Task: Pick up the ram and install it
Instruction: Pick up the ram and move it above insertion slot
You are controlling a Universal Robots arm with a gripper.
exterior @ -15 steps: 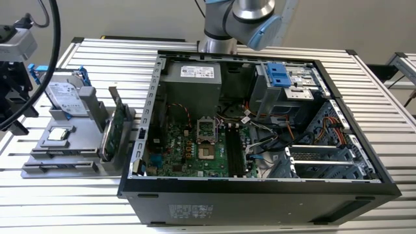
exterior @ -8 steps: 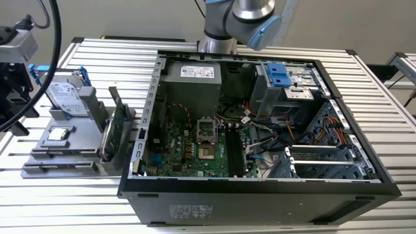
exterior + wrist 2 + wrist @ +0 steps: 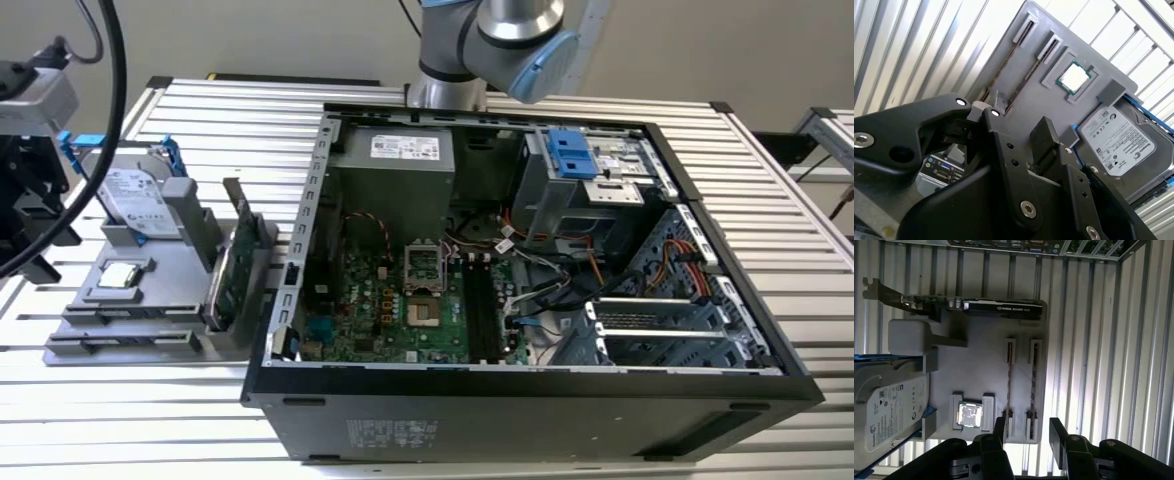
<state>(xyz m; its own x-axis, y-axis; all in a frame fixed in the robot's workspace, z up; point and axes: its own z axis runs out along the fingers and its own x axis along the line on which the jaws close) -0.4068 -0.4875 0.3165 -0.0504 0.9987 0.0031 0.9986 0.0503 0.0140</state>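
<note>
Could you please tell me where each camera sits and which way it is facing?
Exterior view: off the arm, above, looking down into the computer case and the grey tray beside it; arm beyond the case.
First wrist view: on the wrist, straight down at the tray's memory sticks; open pincer shows.
Second wrist view: on the wrist, slanted across the tray; pincer shows.
All three share the hard drive.

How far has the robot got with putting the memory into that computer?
Nothing looks done yet. Both ram sticks stand on edge in the grey holder beside the open computer case. In hand: nothing. The gripper hangs open and empty above the holder's slots. Left: gripping a stick and seating it on the motherboard.
</note>
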